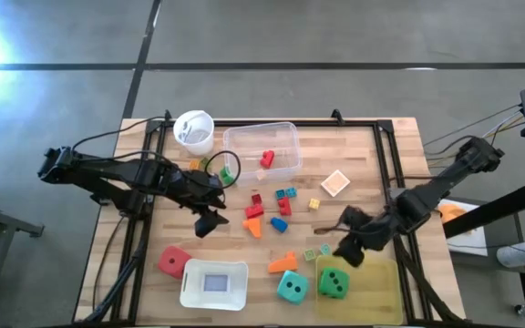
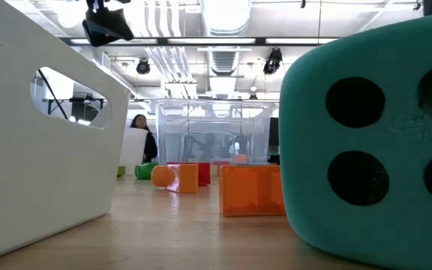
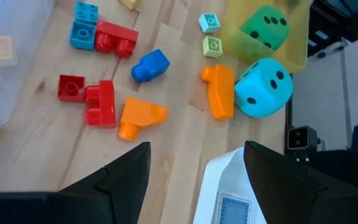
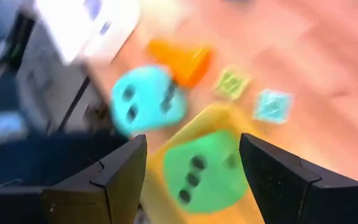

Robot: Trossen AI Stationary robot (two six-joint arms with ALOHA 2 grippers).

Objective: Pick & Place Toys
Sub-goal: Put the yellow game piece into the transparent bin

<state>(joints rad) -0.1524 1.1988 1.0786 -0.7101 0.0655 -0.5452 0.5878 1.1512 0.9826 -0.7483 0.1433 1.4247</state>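
The wooden counter [image 1: 372,164] carried everything. A yellow bin [image 1: 376,290] sat at its near right corner with the green die [image 1: 334,282] resting inside. A clear tub [image 1: 285,137] stood at the far middle with one red block [image 1: 267,158] in it, a white tray [image 1: 213,284] lay at the near edge, and a white cup [image 1: 194,131] stood far left of the tub.

The right fingers [image 1: 348,253] hung just above the yellow bin's far edge, spread apart and holding nothing; in the right wrist view the green die lay directly between and below them, apart from both. The teal die [image 1: 291,288] sat just beside the bin, between it and the white tray, and the red die [image 1: 172,262] lay left of the tray.

The left fingers [image 1: 211,222] hovered left of the central scatter, parted and empty. Ahead of them in the left wrist view lay an orange block [image 3: 140,116], red blocks [image 3: 98,102] and a blue block [image 3: 150,65], none touched. Another orange block [image 1: 283,263] lay near the teal die, with two small flat tiles [image 1: 317,253] just beyond it.
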